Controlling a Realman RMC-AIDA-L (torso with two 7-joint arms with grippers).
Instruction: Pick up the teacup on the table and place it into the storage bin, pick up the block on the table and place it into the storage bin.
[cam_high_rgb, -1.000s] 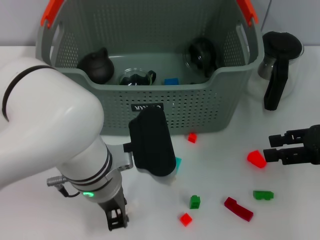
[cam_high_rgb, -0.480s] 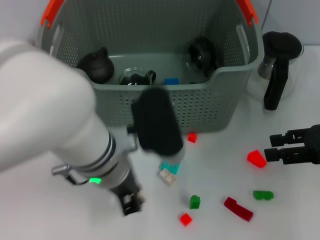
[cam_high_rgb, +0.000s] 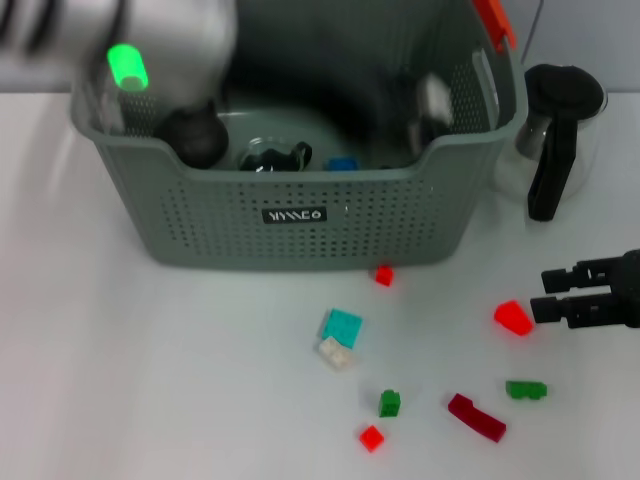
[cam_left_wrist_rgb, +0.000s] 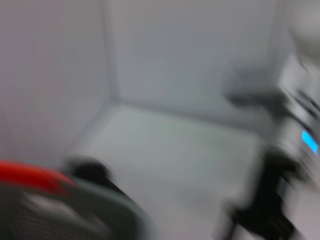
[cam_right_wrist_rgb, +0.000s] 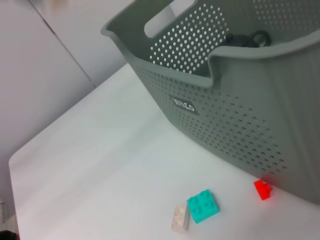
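Note:
The grey-green storage bin (cam_high_rgb: 300, 215) stands at the back of the table, and its perforated wall (cam_right_wrist_rgb: 240, 115) also fills the right wrist view. Inside it lie a glass teacup (cam_high_rgb: 272, 157), a dark teapot (cam_high_rgb: 192, 138) and a blue block (cam_high_rgb: 343, 163). A teal block (cam_high_rgb: 342, 326) and a cream block (cam_high_rgb: 333, 351) lie together in front of the bin. My left arm (cam_high_rgb: 150, 40) is a blur above the bin's back left. My right gripper (cam_high_rgb: 546, 293) hovers open at the right edge, beside a red block (cam_high_rgb: 513, 317).
Scattered on the table are a small red block (cam_high_rgb: 384, 275), a green block (cam_high_rgb: 389, 403), another red block (cam_high_rgb: 371, 437), a dark red piece (cam_high_rgb: 476, 417) and a green piece (cam_high_rgb: 526, 389). A glass pitcher with a black handle (cam_high_rgb: 558, 130) stands right of the bin.
My left arm has swung up from the table's front left to above the bin, uncovering the teal and cream blocks. The right arm has not moved.

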